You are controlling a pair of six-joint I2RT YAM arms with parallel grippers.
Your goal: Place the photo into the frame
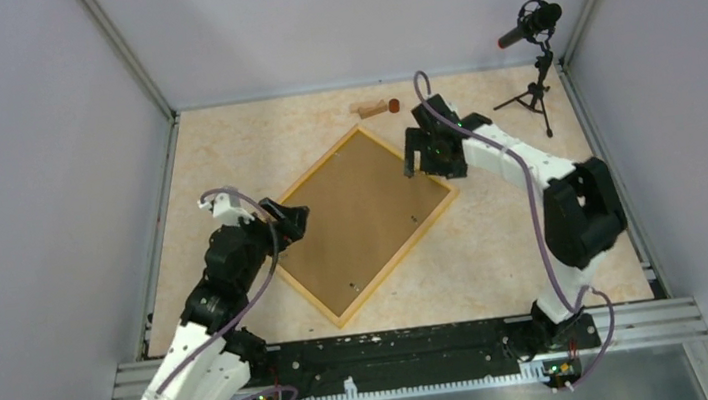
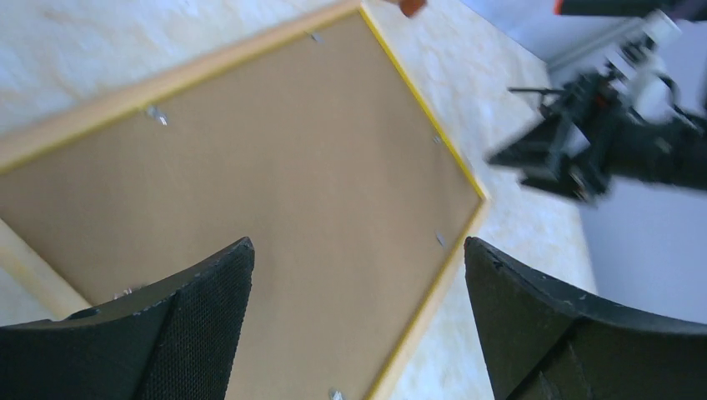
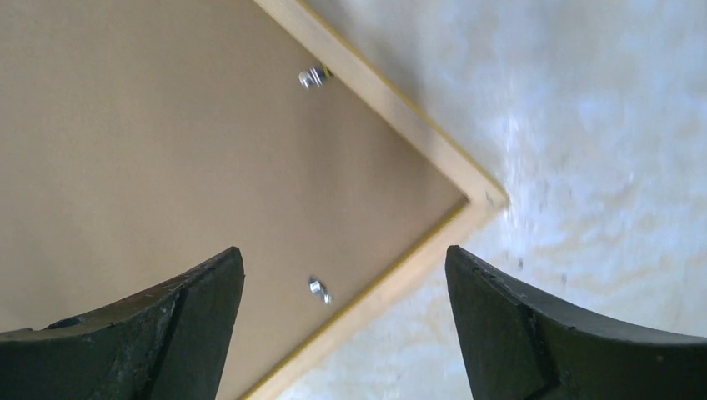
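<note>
Nearest me, the left gripper (image 2: 358, 250) shows two black, textured fingers (image 2: 196, 325) spread wide, holding nothing. Beyond them one thin yellow-orange wooden frame (image 1: 398, 257) lies diamond-wise on the marbled table (image 1: 253, 141), back up, with a flat brown backing board (image 1: 362, 214) inside (photo hidden from me). Two small metal tabs (image 3: 310, 77) sit under the right gripper (image 3: 343, 254), also spread and empty, near the frame's right corner.

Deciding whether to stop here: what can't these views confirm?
The photo: in no view; the backing board fills the frame, so whether a print lies beneath is hidden.
The metal tabs: tiny in the top view, blurred in the left wrist view; whether they lock the board is unclear.
Frame's left corner: top view, hidden behind the left arm.
The wooden item at the far edge: too small to identify.
</note>
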